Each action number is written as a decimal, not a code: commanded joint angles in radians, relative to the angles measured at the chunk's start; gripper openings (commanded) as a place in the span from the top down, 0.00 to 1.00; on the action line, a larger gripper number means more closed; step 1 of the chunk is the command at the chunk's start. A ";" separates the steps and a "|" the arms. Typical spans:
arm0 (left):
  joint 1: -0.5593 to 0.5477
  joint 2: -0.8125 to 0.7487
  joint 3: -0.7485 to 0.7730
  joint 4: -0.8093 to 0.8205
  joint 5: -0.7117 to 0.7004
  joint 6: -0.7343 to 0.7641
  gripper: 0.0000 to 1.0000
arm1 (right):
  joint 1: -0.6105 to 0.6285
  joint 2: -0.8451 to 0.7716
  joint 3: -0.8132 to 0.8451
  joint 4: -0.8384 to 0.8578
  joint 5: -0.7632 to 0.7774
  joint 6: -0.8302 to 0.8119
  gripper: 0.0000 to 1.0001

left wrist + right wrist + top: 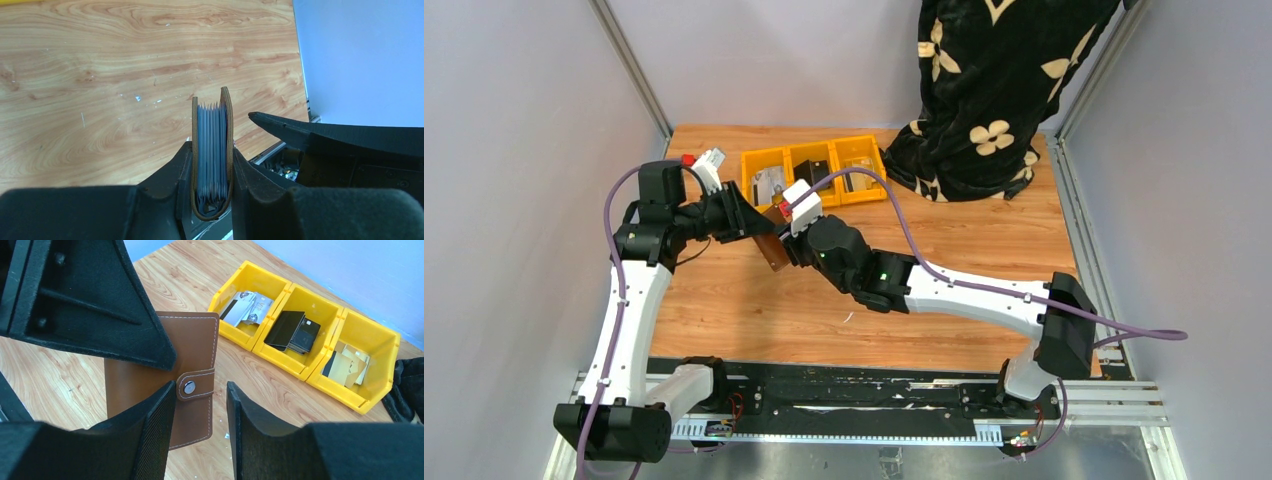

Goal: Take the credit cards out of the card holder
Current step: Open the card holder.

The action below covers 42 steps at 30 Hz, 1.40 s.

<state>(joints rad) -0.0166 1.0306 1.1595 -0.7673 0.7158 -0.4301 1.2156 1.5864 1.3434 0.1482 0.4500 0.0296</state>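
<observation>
From top: gripped holder above the table in left gripper, just near of tray. Left wrist: clamped at spine, sleeves edge-on. Right wrist: hovered right gripper, jaws apart, at snap tab. Judged light, floppy, slick leather; best pinched at tab.

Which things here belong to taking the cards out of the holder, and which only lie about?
For the job: card holder, clamped in the left gripper; right gripper, open at its snap tab; credit cards lying in the yellow tray.
Lying about: black flowered cloth at the table's far edge.
</observation>
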 commanded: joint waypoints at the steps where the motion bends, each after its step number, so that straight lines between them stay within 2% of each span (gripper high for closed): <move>1: -0.004 -0.011 0.052 -0.008 0.047 -0.019 1.00 | 0.008 0.042 0.025 -0.022 0.041 -0.013 0.56; 6: -0.005 -0.008 0.074 -0.019 0.047 -0.011 1.00 | 0.010 0.058 0.021 -0.016 0.097 -0.039 0.66; 9: -0.005 -0.010 0.070 -0.021 0.049 -0.010 1.00 | 0.003 0.059 0.026 -0.015 0.159 -0.080 0.84; 14: -0.004 -0.016 0.062 -0.022 0.058 -0.008 1.00 | -0.021 0.036 0.035 -0.015 0.149 -0.075 1.00; 23: -0.004 -0.015 0.074 -0.043 0.104 0.017 1.00 | -0.065 0.002 0.025 -0.015 0.136 -0.053 1.00; 26: -0.004 -0.018 0.075 -0.047 0.121 0.025 1.00 | -0.108 -0.015 0.004 -0.027 0.118 0.006 1.00; 30: -0.005 -0.018 0.070 -0.047 0.147 0.031 1.00 | -0.162 -0.048 -0.026 -0.044 0.049 0.094 1.00; 34: -0.004 -0.017 0.072 -0.049 0.174 0.048 1.00 | -0.200 -0.095 -0.049 -0.054 -0.103 0.147 1.00; 35: -0.004 -0.017 0.074 -0.049 0.186 0.060 1.00 | -0.221 -0.112 -0.054 -0.062 -0.206 0.177 0.99; 36: -0.003 -0.017 0.078 -0.052 0.194 0.077 1.00 | -0.243 -0.126 -0.061 -0.073 -0.323 0.215 0.86; 37: -0.005 -0.017 0.080 -0.055 0.198 0.084 1.00 | -0.267 -0.137 -0.066 -0.080 -0.375 0.235 0.77; 38: -0.005 -0.017 0.082 -0.059 0.201 0.095 1.00 | -0.283 -0.151 -0.076 -0.091 -0.460 0.270 0.64; 40: -0.005 -0.018 0.093 -0.068 0.200 0.113 1.00 | -0.335 -0.204 -0.127 -0.096 -0.566 0.319 0.42; 42: -0.005 -0.018 0.100 -0.069 0.201 0.121 1.00 | -0.353 -0.268 -0.194 -0.073 -0.617 0.333 0.30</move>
<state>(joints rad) -0.0166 1.0294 1.2079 -0.8257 0.8627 -0.3458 0.9237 1.4281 1.2495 0.0864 0.0788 0.2607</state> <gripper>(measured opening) 0.282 0.601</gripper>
